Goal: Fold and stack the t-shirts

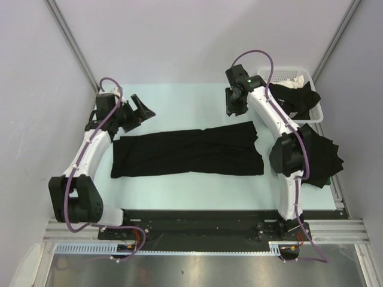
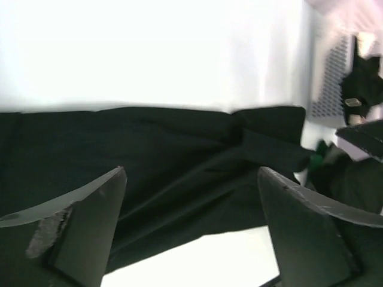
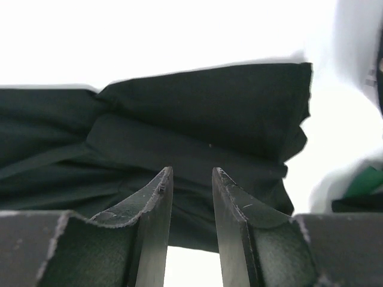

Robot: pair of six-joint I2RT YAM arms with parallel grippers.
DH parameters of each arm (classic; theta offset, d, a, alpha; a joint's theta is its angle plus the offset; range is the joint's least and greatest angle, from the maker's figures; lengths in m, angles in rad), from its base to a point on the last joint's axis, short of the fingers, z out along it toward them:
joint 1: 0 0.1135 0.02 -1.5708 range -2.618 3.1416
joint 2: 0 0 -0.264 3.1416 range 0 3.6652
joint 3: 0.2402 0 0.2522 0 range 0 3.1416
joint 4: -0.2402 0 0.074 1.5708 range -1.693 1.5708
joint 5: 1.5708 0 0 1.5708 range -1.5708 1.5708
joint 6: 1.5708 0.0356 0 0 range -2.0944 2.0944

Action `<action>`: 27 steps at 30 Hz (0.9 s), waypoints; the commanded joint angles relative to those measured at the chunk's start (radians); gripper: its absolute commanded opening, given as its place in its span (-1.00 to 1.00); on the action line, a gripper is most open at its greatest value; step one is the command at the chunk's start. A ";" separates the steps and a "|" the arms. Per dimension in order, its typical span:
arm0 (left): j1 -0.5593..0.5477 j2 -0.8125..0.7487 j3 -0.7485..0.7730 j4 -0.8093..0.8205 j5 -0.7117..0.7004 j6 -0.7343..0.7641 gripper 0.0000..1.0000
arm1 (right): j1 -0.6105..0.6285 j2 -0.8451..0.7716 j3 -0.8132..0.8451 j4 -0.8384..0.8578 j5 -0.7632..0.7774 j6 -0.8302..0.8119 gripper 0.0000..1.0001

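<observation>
A black t-shirt (image 1: 188, 152) lies flat on the table, folded into a long strip running left to right. My left gripper (image 1: 140, 107) hovers above and just behind its left end, jaws wide open and empty; the left wrist view (image 2: 191, 173) shows the shirt (image 2: 149, 149) below. My right gripper (image 1: 234, 107) hovers behind the shirt's right end, jaws a narrow gap apart with nothing between them (image 3: 191, 171); the shirt (image 3: 209, 119) lies beyond. A second black shirt (image 1: 296, 98) hangs over the basket. A third (image 1: 326, 158) lies at the table's right edge.
The white slotted basket (image 1: 293, 75) stands at the back right corner, also visible in the left wrist view (image 2: 329, 89). Grey walls close in the table on the left, back and right. The right arm's elbow (image 1: 287, 152) is just right of the strip's right end.
</observation>
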 commanded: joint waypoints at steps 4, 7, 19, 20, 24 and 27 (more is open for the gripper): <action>-0.032 -0.135 -0.055 0.219 0.173 -0.124 0.99 | 0.032 -0.169 -0.073 0.078 0.149 0.012 -0.21; -0.032 -0.189 -0.061 0.286 0.190 -0.164 0.99 | 0.046 -0.183 -0.081 0.063 0.166 0.009 -0.21; -0.029 -0.256 -0.214 0.732 0.440 -0.397 0.99 | 0.124 -0.206 -0.082 0.032 0.270 0.000 -0.19; -0.029 -0.260 -0.229 0.780 0.449 -0.464 0.99 | 0.127 -0.216 -0.089 0.038 0.284 -0.003 -0.19; -0.028 -0.238 -0.334 1.060 0.495 -0.644 0.99 | 0.132 -0.223 -0.093 0.046 0.284 -0.005 -0.18; -0.025 -0.211 -0.343 1.081 0.540 -0.644 0.65 | 0.131 -0.235 -0.131 0.044 0.284 0.000 -0.18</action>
